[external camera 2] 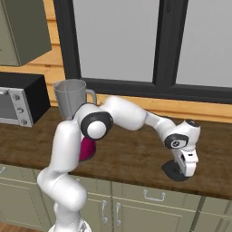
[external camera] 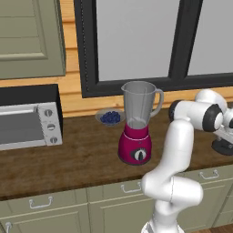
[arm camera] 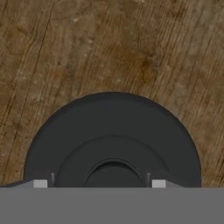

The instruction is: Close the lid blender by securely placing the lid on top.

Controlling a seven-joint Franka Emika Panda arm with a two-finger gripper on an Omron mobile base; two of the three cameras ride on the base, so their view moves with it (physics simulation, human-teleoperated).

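Arm pose: rises from the lower left of the right base view, elbow bent near the blender [external camera 2: 74,113], forearm reaching across to the right, hand turned straight down over the lid [external camera 2: 174,172] at right of centre. The gripper [external camera 2: 183,174] is low, at the lid; the lid lies flat on the wooden table [external camera 2: 136,154], near its front edge.

Hand view: the lid [arm camera: 112,140] takes the lower half of the frame — a black disc with a raised inner ring and a central knob, bare wood grain above it. Two fingers [arm camera: 40,183] show as small light tips at the bottom, one on each side of the knob, set apart. Whether they press on the knob or stand off it — cannot tell; the bottom edge cuts them off.

Left base view: the blender [external camera: 136,125] stands mid-frame, jar open on top, magenta base with dial facing the camera. The lid [external camera: 223,146] sits at the right edge, partly cut off and partly behind the hand. A bowl of blueberries [external camera: 110,117] is just behind and left of the jar; a toaster oven [external camera: 29,123] at left.

Right base view: the arm covers most of the blender's base; the bowl is hidden there. Toaster oven [external camera 2: 18,104] cut by the left edge.
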